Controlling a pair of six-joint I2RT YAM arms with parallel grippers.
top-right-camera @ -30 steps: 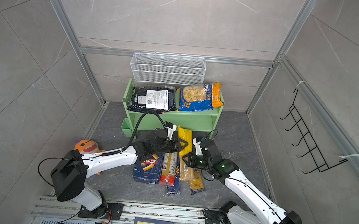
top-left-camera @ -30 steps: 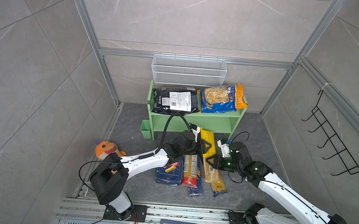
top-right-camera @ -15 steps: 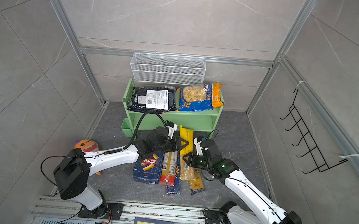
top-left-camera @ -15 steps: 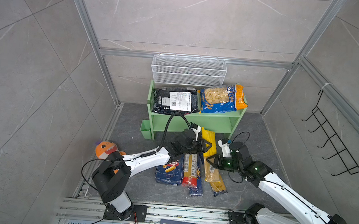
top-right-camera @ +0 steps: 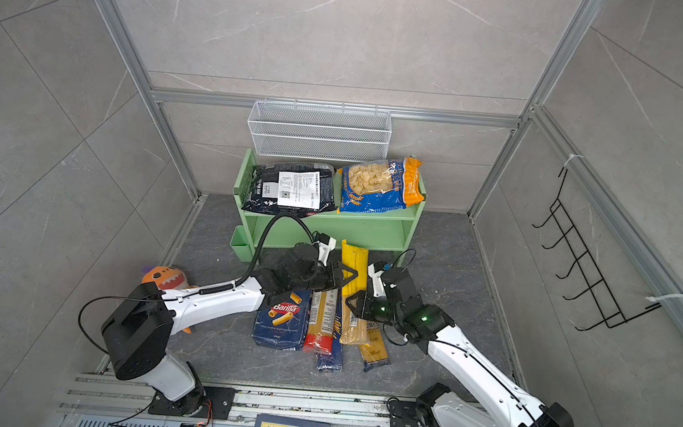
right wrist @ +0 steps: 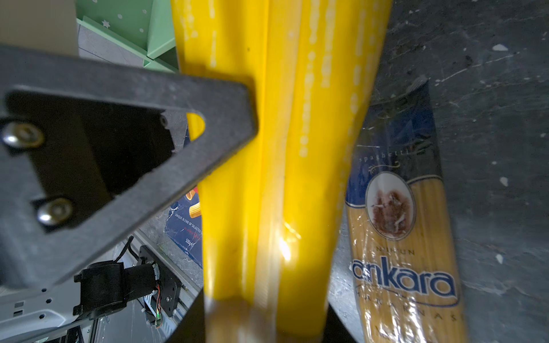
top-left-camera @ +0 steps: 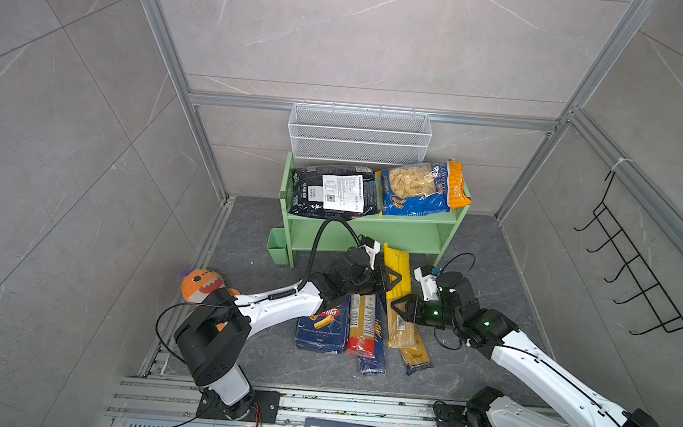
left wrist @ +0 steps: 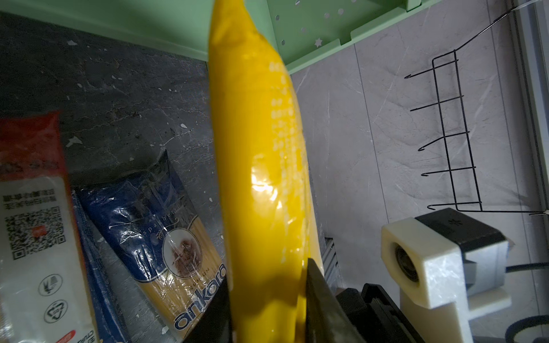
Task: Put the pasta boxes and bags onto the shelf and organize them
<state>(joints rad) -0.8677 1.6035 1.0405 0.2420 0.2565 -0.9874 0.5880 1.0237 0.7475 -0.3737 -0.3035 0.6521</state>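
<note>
Left gripper [top-left-camera: 393,278] has slid onto the yellow pack [top-left-camera: 396,260], just before the shelf [top-left-camera: 372,230]. In both top views: two bags [top-left-camera: 335,191] on the shelf's top, one box [top-left-camera: 322,330] and four slim packs [top-left-camera: 360,320], yellow one included, before it. Left wrist: jaws pinch the pack. Right wrist: right gripper [right wrist: 266,320] straddles it, grip unclear; a loose handover could drop it short of the shelf.

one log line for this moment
left gripper: shut on yellow spaghetti pack | right gripper: around same pack, grip unclear | shelf: black bag, shell pasta bag on top
</note>
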